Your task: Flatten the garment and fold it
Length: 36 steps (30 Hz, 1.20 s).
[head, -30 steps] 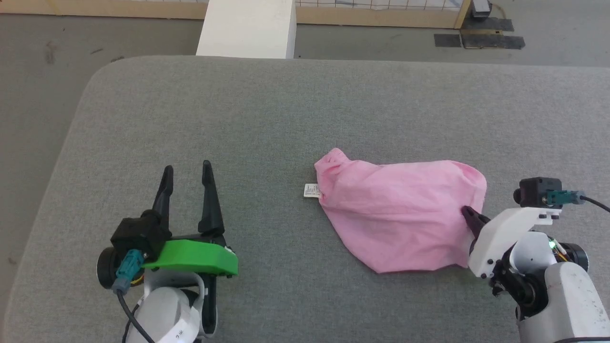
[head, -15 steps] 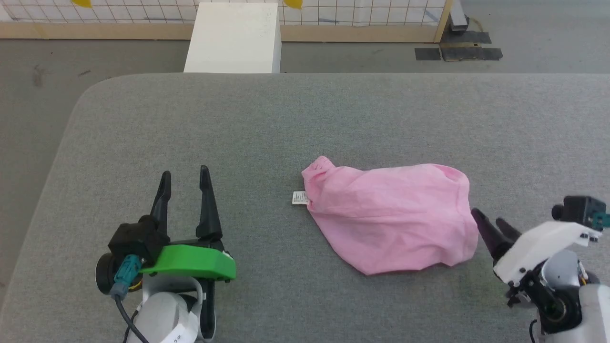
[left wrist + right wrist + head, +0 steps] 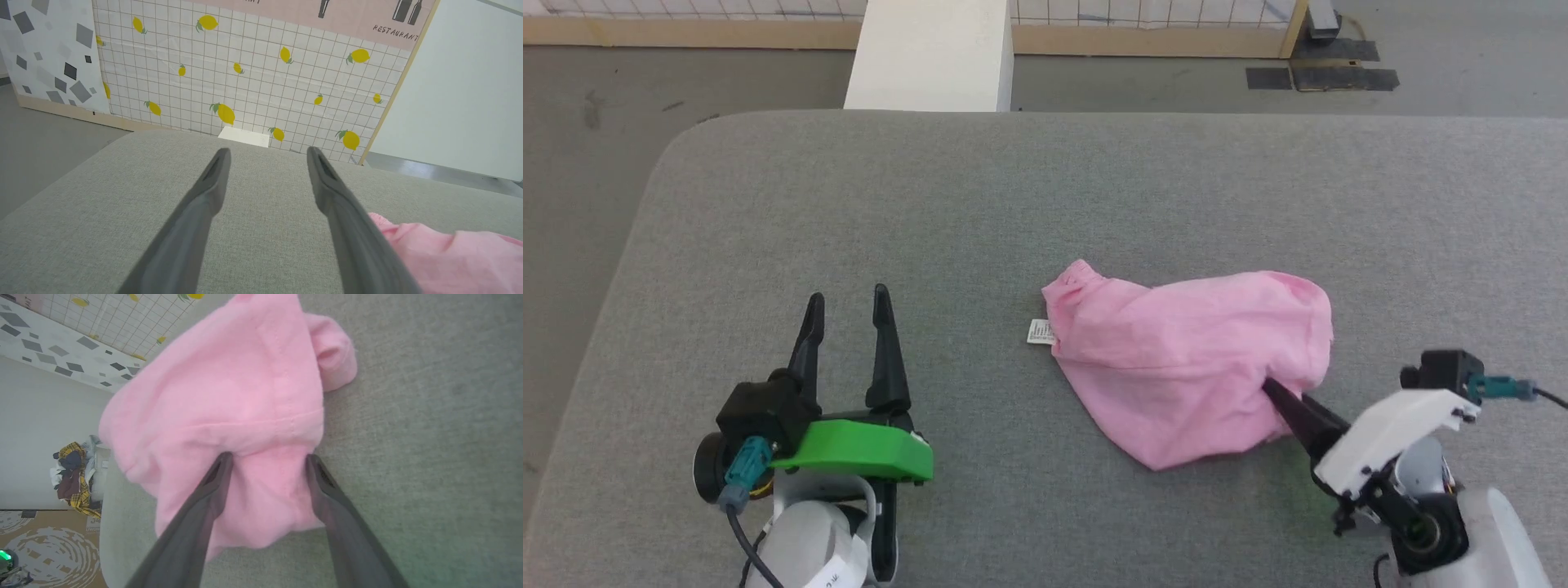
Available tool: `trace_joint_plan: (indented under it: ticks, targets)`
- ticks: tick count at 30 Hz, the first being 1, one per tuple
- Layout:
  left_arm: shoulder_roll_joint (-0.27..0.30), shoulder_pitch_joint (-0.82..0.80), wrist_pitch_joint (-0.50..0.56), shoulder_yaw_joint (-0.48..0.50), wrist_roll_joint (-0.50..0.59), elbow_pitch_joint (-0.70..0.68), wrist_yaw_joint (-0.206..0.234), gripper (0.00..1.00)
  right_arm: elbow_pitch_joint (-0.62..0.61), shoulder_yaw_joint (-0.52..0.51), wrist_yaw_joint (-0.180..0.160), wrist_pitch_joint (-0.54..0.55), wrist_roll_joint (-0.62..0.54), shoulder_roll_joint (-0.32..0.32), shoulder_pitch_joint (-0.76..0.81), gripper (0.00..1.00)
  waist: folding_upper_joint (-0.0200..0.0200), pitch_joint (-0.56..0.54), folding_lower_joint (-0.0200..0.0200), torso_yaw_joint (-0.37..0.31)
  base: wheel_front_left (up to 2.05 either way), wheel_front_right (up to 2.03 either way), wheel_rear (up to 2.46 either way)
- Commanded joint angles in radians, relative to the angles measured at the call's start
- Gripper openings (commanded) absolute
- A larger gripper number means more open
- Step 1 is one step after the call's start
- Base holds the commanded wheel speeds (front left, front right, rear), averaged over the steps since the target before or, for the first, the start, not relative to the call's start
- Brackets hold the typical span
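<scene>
The light-pink garment (image 3: 1184,367) lies bunched in a rounded heap right of the middle of the grey table (image 3: 980,204), its small white label (image 3: 1039,331) sticking out at the left. My right gripper (image 3: 1270,388) is open at the heap's lower right edge. In the right wrist view its fingers (image 3: 204,498) straddle a fold of the garment (image 3: 229,396) below a stitched seam, and cloth sits between the tips of the right gripper (image 3: 267,457). My left gripper (image 3: 847,298) stands open and holds nothing, well left of the cloth. From the left wrist, the left gripper (image 3: 267,152) has the garment (image 3: 449,261) at its lower right.
A white box (image 3: 931,53) stands on the floor just beyond the table's far edge. A lemon-patterned wall panel (image 3: 253,81) rises behind it. The table's rounded left corner (image 3: 686,139) drops to grey floor. A pile of clothes (image 3: 73,477) lies in the distance.
The head camera has shifted slightly. My right gripper pulled back off the garment half a second ago and has now pushed in again onto its lower right edge. The left gripper has stayed put.
</scene>
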Motion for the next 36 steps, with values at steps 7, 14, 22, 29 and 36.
trace_joint_plan:
  ticks: [7,14,22,29,36]
  targets:
    - [-0.003,0.007,-0.004,-0.003,-0.007,0.009,-0.004,1.0,-0.063,-0.005,-0.001,-0.09,-0.101,0.001,-0.032,0.0,0.0,-0.02,0.0,0.011,0.0,0.0,0.0]
    - [-0.003,0.04,-0.004,0.019,-0.004,0.012,-0.002,1.0,-0.307,-0.061,-0.001,-0.094,-0.197,0.001,0.014,0.0,0.0,-0.063,0.0,-0.014,0.0,0.0,0.0]
    - [-0.003,0.045,-0.004,0.012,-0.005,0.015,-0.009,1.0,-0.51,0.141,-0.001,-0.027,-0.294,-0.013,0.036,0.0,0.0,-0.088,0.0,-0.02,0.0,0.0,0.0]
    - [-0.003,0.05,-0.004,0.012,-0.005,0.012,-0.01,1.0,-0.519,0.367,-0.001,0.18,-0.218,-0.05,0.178,0.44,0.0,-0.078,0.0,-0.009,0.0,0.0,0.0]
    - [-0.003,0.044,-0.004,0.021,-0.007,0.006,-0.006,1.0,-0.538,0.265,-0.001,0.188,-0.291,-0.046,0.254,1.0,0.0,-0.063,0.0,-0.005,0.0,0.0,0.0]
